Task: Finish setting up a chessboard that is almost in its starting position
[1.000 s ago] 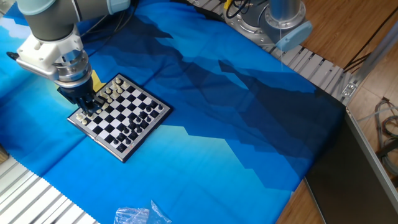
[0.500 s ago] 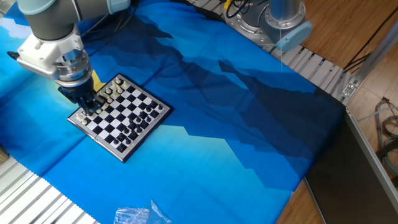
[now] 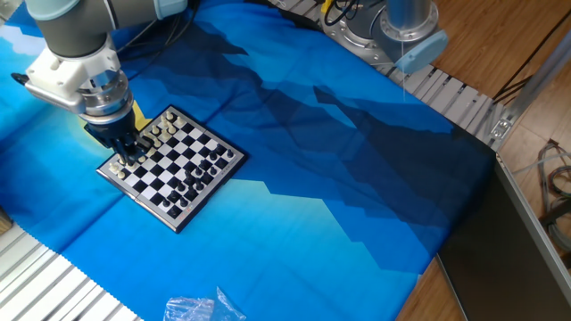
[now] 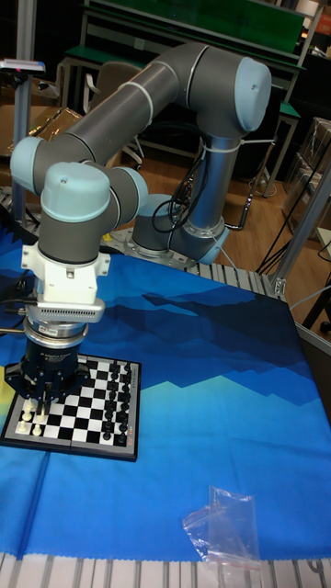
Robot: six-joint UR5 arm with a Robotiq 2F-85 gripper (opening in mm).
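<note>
Pincer [image 3: 128, 148] is low over the cream-piece edge of the board [image 3: 183, 174], which lies at the near-left of the blue cloth [image 3: 339, 178] on the counter. Fingers look close together among the cream pieces [image 3: 157, 135], but whether they hold 1 cannot be told; the pieces are too small.

To do the step well: come straight down, keep the fingers narrow so neighbours are not knocked, centre the piece on its square, and lift off vertically. Black pieces [image 3: 207, 166] sit on the far side. Plastic bag [image 4: 223, 528] lies well apart.

No readable writing or brand anywhere except 'Adaptive Gripper' on the pincer body.
</note>
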